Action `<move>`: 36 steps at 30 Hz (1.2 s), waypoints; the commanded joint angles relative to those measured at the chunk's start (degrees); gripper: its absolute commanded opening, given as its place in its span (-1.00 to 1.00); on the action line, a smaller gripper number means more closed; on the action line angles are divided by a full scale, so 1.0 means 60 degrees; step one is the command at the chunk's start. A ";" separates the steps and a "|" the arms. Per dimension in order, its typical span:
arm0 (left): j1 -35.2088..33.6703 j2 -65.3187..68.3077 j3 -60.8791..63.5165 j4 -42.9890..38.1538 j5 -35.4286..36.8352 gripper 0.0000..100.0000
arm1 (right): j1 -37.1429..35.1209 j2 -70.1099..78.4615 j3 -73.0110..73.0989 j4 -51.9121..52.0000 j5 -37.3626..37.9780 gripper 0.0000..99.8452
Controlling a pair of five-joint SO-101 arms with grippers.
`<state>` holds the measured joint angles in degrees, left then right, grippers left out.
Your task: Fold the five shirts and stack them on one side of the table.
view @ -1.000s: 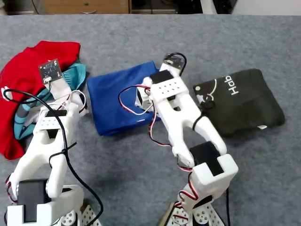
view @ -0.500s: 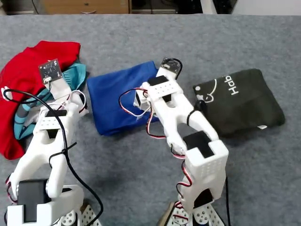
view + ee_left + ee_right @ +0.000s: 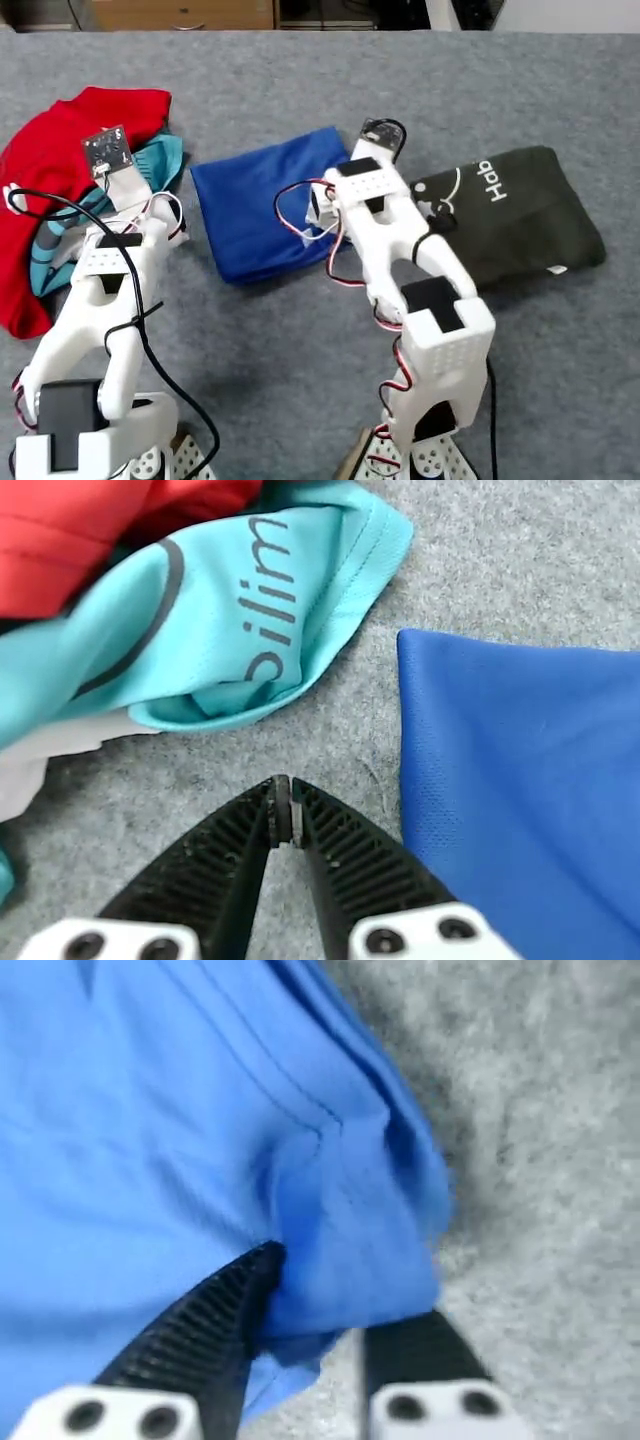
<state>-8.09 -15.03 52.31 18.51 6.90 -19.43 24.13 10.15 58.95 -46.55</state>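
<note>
A folded blue shirt [image 3: 255, 205] lies mid-table on the grey felt. My right gripper [image 3: 345, 1290] is shut on its bunched edge [image 3: 350, 1230], at the side nearest a folded black shirt [image 3: 510, 215]. At the left is an unfolded heap made of a red shirt [image 3: 60, 150], a teal shirt [image 3: 230, 620] and some white cloth [image 3: 40, 755]. My left gripper [image 3: 283, 815] is shut with nothing in it. It hovers over bare felt between the teal shirt and the corner of the blue shirt [image 3: 520, 780].
Wooden furniture [image 3: 180, 12] runs along the far edge of the table. Bare grey felt [image 3: 560, 380] stretches across the front right and the far side. Red and white cables [image 3: 290, 215] from the right arm hang over the blue shirt.
The right arm has swung right and dragged the blue shirt a little toward the black shirt. The left arm has not moved.
</note>
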 commanded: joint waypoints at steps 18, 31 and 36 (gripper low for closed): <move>0.0059 -0.0022 -0.0440 -0.0015 -0.0059 -0.95 | 0.2161 0.0227 -0.4901 0.3018 0.2315 -0.99; 0.0059 -0.0022 -0.0440 -0.0015 -0.0059 -0.96 | 0.5634 0.0198 -0.8183 0.5978 0.4264 -0.99; 0.0059 -0.0022 -0.0425 -0.0015 -0.0059 -0.96 | 0.7055 0.0212 -0.8681 0.6388 0.4777 -0.99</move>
<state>-8.09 -15.03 52.31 18.51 6.90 18.11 25.80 -38.20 95.87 -19.56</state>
